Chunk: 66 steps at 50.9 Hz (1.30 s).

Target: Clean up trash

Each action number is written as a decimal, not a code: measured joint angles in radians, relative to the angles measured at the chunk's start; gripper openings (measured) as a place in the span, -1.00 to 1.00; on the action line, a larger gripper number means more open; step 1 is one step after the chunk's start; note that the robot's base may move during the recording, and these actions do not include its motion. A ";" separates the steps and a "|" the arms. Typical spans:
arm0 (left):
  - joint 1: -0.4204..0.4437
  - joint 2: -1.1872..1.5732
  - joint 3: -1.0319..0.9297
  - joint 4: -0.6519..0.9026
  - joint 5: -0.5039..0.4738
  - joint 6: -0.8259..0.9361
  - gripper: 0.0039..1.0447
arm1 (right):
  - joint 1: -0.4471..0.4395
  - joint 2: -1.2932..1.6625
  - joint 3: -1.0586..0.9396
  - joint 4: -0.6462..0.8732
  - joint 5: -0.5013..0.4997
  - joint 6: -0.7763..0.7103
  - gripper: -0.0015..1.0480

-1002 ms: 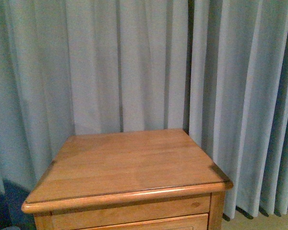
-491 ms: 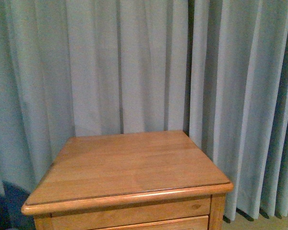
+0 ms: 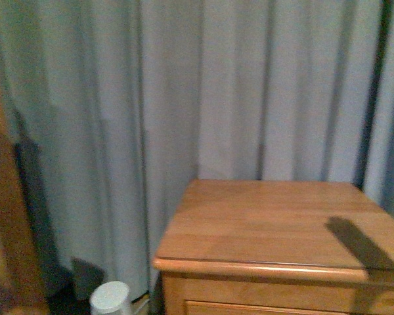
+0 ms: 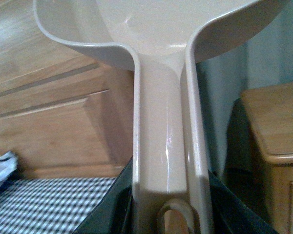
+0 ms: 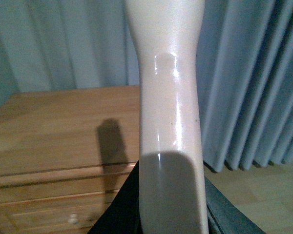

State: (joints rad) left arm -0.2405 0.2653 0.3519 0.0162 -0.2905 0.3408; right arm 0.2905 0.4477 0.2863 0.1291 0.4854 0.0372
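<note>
Grey curtains (image 3: 249, 85) behind wooden tabletop (image 3: 269, 223), white cylinder (image 3: 110, 297) low beside it; left tool (image 4: 168, 217) clamps dustpan (image 4: 161, 136); right tool (image 5: 171, 219) clamps beige handle (image 5: 168, 97).

No readable text, no labels or numbers on nightstand (image 3: 276, 223), dustpan (image 4: 161, 146), curtain (image 3: 184, 98)

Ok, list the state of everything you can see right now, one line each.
Dustpan: held by its handle in the left pincer, off the floor.
Beige handle: gripped in the right pincer, raised near the nightstand.
Nightstand: upright, drawer shut, top shows only a shadow.
Curtain: drawn closed.
White container: upright on the floor beside the nightstand.
Trash wad: not in view.
</note>
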 joint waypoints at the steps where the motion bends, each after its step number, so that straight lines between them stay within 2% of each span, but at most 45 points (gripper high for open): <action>1: 0.001 -0.002 -0.004 0.000 -0.001 0.000 -0.50 | 0.000 0.001 0.000 0.000 -0.003 0.000 -0.65; 66: 0.000 0.001 -0.008 0.001 0.003 -0.003 -0.50 | -0.001 0.002 0.000 0.000 -0.002 0.000 -0.65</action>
State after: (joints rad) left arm -0.2401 0.2661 0.3439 0.0170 -0.2878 0.3378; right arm 0.2897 0.4500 0.2863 0.1287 0.4831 0.0376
